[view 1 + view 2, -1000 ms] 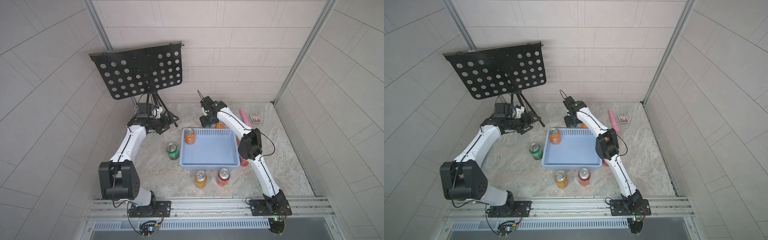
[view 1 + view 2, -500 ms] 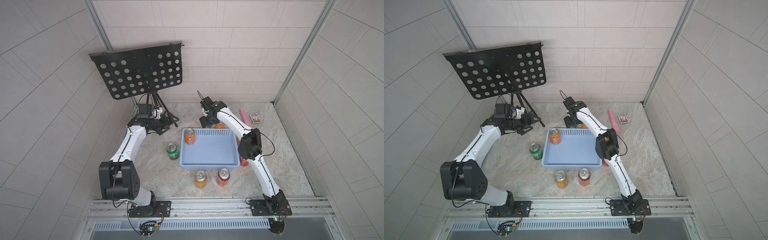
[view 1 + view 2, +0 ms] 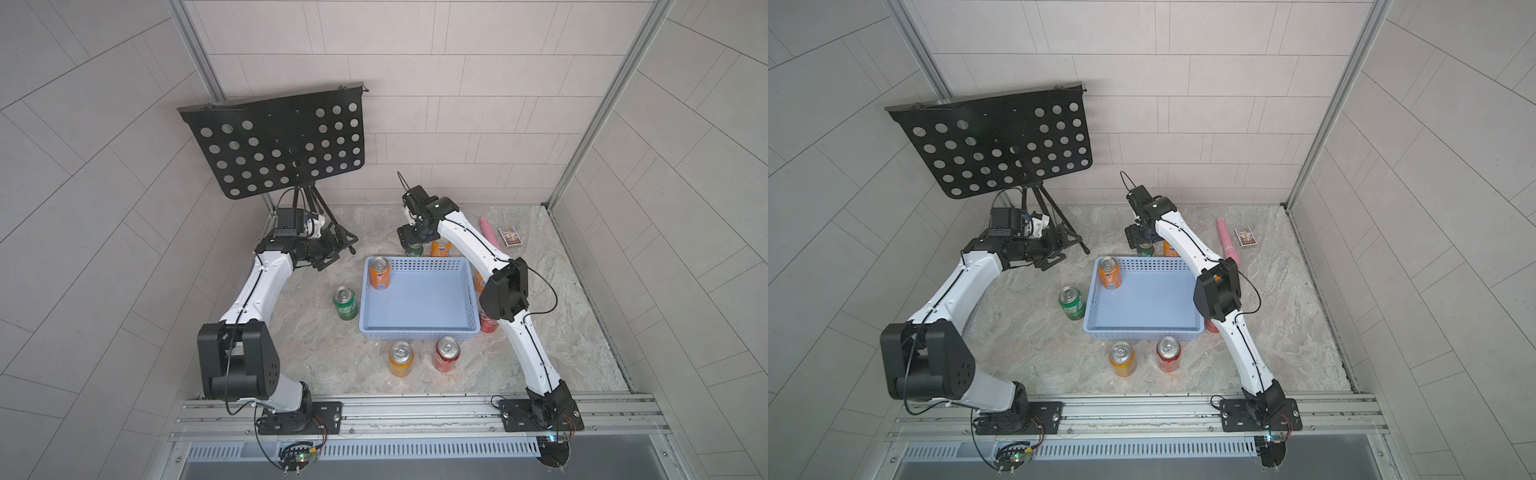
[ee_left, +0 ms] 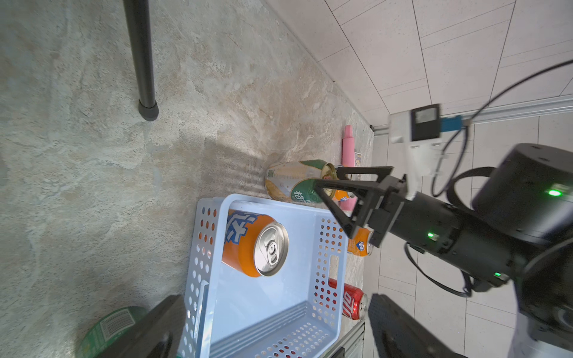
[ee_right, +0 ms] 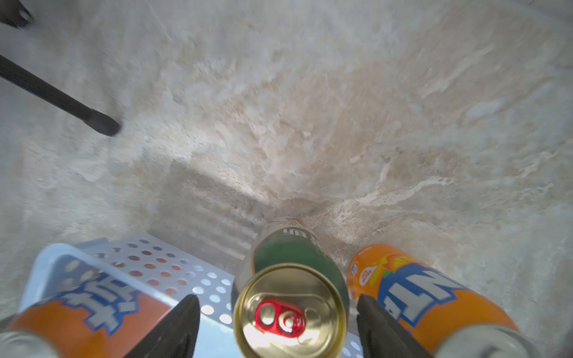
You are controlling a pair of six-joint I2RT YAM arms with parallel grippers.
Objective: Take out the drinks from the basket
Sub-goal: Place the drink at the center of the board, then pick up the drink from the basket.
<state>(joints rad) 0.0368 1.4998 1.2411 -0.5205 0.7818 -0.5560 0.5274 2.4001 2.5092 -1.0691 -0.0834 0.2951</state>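
Dark green can [image 5: 294, 257], gold-topped, set beyond far wall of basket [image 3: 419, 264], straddled by parted right pincer [image 5: 277, 299], left pincer [image 4: 276, 299] parted.

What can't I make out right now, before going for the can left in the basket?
- Red can: top views, mostly behind the right arm's elbow.
- Orange can next to it: same arm, only a sliver shows.
- Dark green can: top views, largely under the right gripper.
- Light green can: left wrist view, cut by the edge, behind a finger.
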